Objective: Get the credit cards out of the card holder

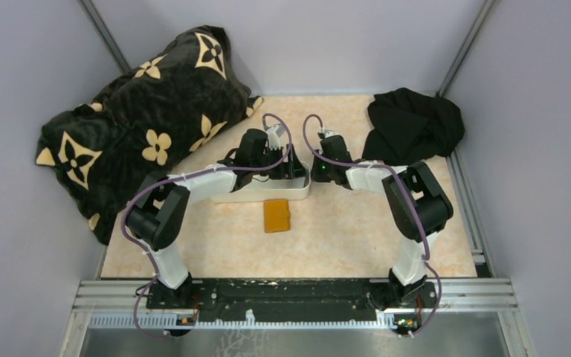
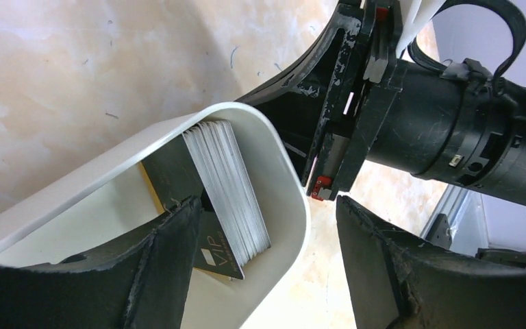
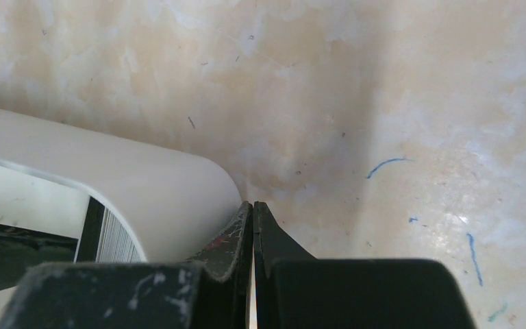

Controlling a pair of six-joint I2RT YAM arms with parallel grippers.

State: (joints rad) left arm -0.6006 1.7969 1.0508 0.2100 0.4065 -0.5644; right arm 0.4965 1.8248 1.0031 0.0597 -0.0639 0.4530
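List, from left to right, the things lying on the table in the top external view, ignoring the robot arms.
Black flower-patterned cushion → orange card holder → crumpled black cloth. The white tray is left out, since it overlaps the card holder's span.

the pale beige marbled counter [image 3: 383, 82] looks smooth and finely scratched. the long white oblong plastic tray [image 2: 284, 178] is smooth and satin. inside the tray, the stacked grey and black plastic credit cards [image 2: 229, 192] look slick. near the tray, the small orange-tan card holder [image 1: 276, 216] looks like matt leather. the black plastic left claw [image 2: 267, 205] is scuffed and rough-edged.
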